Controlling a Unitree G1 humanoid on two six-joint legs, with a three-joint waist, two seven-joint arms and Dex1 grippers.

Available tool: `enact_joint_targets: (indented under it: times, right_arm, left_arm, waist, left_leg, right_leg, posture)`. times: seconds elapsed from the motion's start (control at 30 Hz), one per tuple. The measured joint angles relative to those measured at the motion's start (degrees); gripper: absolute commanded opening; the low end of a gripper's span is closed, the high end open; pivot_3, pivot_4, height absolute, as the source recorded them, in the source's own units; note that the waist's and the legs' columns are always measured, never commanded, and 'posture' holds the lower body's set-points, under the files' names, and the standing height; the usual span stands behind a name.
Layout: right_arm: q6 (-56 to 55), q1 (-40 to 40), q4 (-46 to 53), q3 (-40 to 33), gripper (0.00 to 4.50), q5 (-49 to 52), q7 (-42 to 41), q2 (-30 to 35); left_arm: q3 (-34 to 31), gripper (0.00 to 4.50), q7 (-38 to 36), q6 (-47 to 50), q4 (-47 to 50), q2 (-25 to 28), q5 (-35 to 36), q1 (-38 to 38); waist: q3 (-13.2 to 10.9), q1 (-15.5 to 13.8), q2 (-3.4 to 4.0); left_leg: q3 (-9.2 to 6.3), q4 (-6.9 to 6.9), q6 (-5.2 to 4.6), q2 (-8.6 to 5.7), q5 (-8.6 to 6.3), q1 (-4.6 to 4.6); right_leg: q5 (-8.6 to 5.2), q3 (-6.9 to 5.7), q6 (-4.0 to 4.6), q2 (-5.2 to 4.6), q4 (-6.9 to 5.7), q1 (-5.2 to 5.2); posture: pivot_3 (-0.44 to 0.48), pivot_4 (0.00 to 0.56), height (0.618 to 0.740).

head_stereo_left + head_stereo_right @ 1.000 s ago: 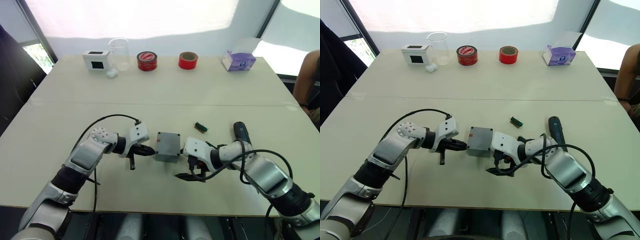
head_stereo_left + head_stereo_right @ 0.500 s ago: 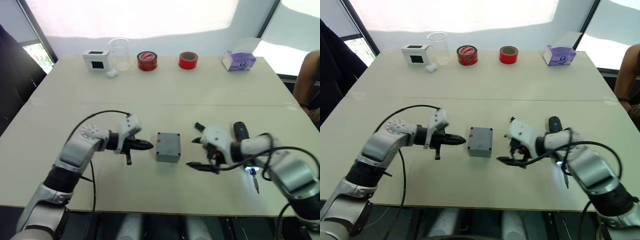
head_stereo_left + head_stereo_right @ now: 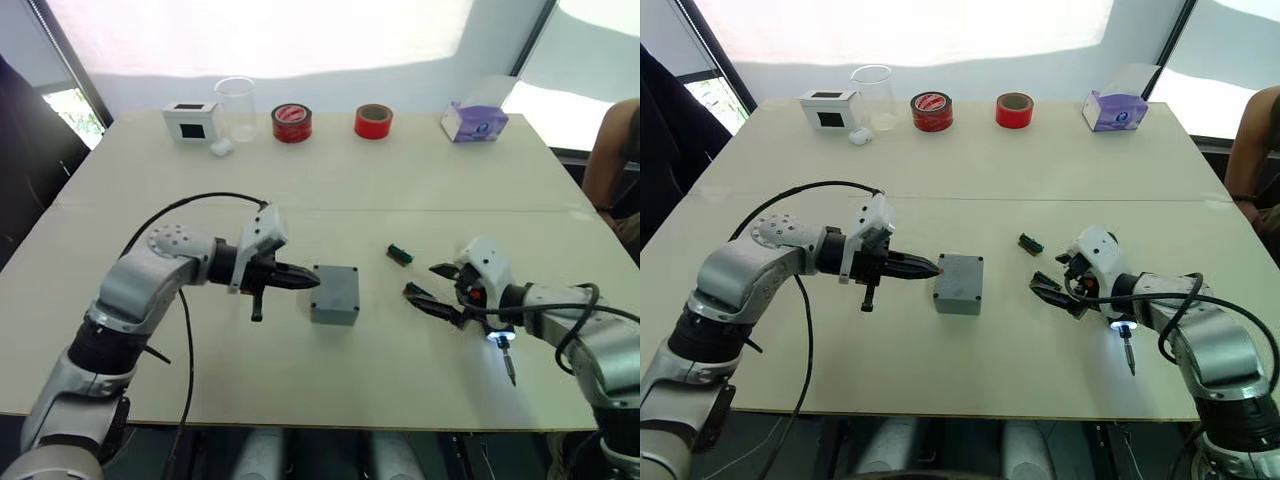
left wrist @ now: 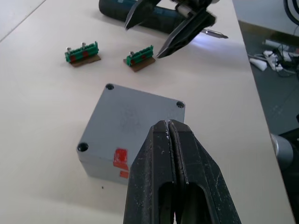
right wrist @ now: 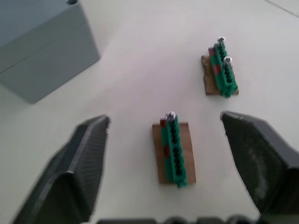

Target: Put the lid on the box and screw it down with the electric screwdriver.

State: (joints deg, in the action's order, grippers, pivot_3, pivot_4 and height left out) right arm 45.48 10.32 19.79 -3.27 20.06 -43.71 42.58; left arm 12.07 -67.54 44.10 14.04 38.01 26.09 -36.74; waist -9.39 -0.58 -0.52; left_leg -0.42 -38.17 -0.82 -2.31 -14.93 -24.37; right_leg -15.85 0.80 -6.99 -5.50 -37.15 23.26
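Box: the small square grey box [image 3: 335, 294] sits in the middle of the pale bench [image 3: 330, 180]. All places below are told from this box.
Lid: the flat grey lid [image 4: 133, 118] already lies on top of the box. Its corner holes look dark and empty, so I think no screws are in yet.
Screwdriver: the long black electric screwdriver [image 3: 1123, 333] lies on the bench well off to the box's right side, with its small light glowing at the tip.
Done: lid on.
Left to do: pick up the screwdriver and screw the lid down at each corner.
Left claw: the left claw [image 3: 297, 279] is pressed together and holds nothing. Its tip points at the box's left side, right at the edge; I cannot tell if it touches.
Left arm: bent at the elbow, reaching in low and flat.
Right claw: the right claw [image 3: 432, 287] is spread wide and empty. It hangs to the box's right, over a small green part with screws [image 5: 174, 154].
Other green part: a second one [image 3: 401, 253] lies a bit farther back.
Right arm: stretched low along the bench, near the screwdriver.
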Motion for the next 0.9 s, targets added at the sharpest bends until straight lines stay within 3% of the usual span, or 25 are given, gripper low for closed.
enact_joint_targets:
  times: [0.03, 0.67, 0.87, 0.9]
  right_arm:
    - [-0.5, 0.1, -0.8, 0.6, 2.46, -0.3, 0.3, -0.3]
    - [-3.7, 1.5, -4.1, 2.3, 2.46, -1.5, 1.8, -1.0]
    - [-3.5, 1.5, -4.1, 2.3, 0.07, -1.2, 2.1, -1.0]
    - [-3.6, 1.5, -4.1, 2.4, 0.07, -1.3, 2.3, -1.0]
  left_arm:
    - [0.1, 0.00, 0.0, -0.1, 0.0, 0.1, -0.1, 0.0]
    - [0.4, 0.00, 1.6, -0.7, -0.5, 1.0, -0.4, 1.1]
    - [0.6, 0.00, 1.7, -1.2, -1.8, 0.9, -0.8, 2.3]
    - [0.6, 0.00, 1.7, -1.2, -1.9, 0.9, -0.8, 2.3]
  waist:
    - [0.0, 0.0, 0.00]
    - [0.0, 0.0, 0.00]
    - [0.0, 0.0, 0.00]
    - [0.0, -0.1, 0.00]
  left_leg:
    - [0.00, 0.00, 0.00, 0.00, 0.00, 0.00]
    - [0.00, 0.00, 0.00, 0.00, 0.00, 0.00]
    - [-0.01, 0.00, 0.00, 0.00, 0.00, 0.00]
    - [-0.01, 0.00, 0.00, 0.00, 0.00, 0.00]
  right_leg:
    - [0.00, 0.00, 0.00, 0.00, 0.00, 0.00]
    - [0.00, 0.00, 0.00, 0.02, 0.00, 0.00]
    - [0.00, 0.00, 0.00, 0.02, 0.00, 0.00]
    - [0.00, 0.00, 0.00, 0.02, 0.00, 0.00]
  posture:
    - [0.000, 0.150, 0.740]
    - [0.000, 0.150, 0.740]
    - [0.000, 0.150, 0.740]
    - [0.000, 0.150, 0.740]
